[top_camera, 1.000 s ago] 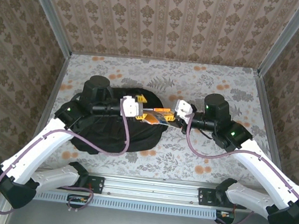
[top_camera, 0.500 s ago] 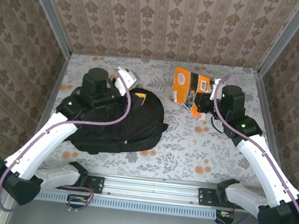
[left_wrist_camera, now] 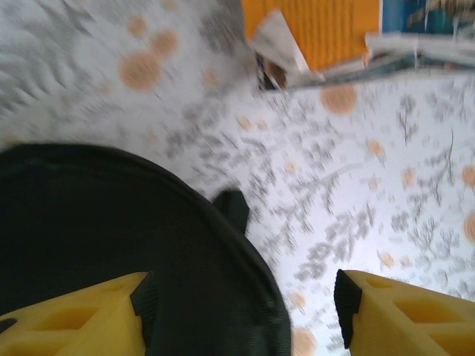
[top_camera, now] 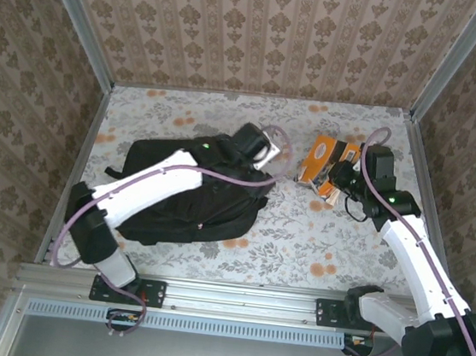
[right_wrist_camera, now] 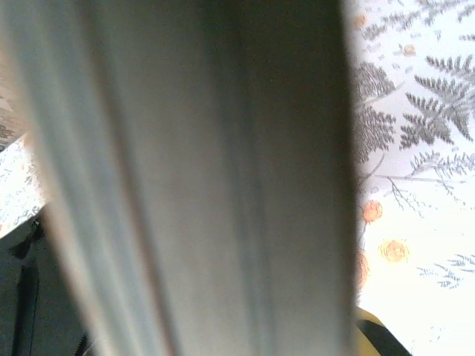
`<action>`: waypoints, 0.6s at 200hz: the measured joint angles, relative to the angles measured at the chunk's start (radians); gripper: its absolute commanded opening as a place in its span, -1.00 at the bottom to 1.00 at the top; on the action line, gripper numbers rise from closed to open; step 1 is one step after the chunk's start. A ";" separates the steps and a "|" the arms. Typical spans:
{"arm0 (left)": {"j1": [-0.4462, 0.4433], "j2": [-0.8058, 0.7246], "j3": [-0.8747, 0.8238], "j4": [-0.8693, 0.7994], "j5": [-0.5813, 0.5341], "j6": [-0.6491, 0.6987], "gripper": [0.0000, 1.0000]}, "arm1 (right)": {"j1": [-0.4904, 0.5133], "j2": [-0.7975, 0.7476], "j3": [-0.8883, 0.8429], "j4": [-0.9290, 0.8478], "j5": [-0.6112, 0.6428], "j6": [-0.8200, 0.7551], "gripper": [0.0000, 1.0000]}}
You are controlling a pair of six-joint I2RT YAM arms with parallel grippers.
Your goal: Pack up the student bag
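My left pincer (left_wrist_camera: 241,300) gapes empty over the student bag (top_camera: 188,198), which lies flat on the bench (top_camera: 300,237). The right pincer (top_camera: 335,176) grips the orange book (top_camera: 318,157), which may slip if it snags fabric.

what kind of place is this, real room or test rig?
Probably a staged robot test cell: patterned wallpaper panels in a bare aluminium frame, floral-print tablecloth, aluminium mounting rail at the near edge.

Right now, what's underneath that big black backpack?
The student bag lies flat on the flowered tablecloth, which shows around its edges. Whether anything else lies beneath cannot be seen: the bag covers it.
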 measured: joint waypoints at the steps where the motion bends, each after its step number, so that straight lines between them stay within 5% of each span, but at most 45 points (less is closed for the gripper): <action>1: -0.003 0.007 0.003 -0.004 0.000 -0.003 0.36 | 0.000 0.000 -0.001 0.000 0.000 0.000 -1.00; 41: -0.043 0.146 0.096 -0.098 -0.033 -0.046 0.38 | -0.013 -0.010 -0.052 0.000 -0.002 0.010 -1.00; 120: -0.003 0.191 0.123 -0.135 -0.079 -0.047 0.28 | -0.031 -0.064 -0.081 0.000 -0.037 0.018 -1.00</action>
